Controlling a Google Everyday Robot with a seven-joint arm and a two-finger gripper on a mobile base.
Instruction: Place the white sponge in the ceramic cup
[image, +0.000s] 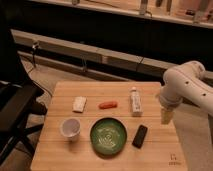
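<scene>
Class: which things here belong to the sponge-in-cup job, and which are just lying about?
Job: white sponge, ceramic cup, gripper near the right edge of the table.
Lying about: green plate, orange object, white tube, black rectangular object.

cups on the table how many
1: the ceramic cup, front left on the table, beside the green plate; none looks hidden. The gripper hangs by the table's right edge.

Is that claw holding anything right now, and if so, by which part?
Nothing that I can see. The claw hangs beside the table, apart from every item; the white sponge lies untouched on the wood.
</scene>
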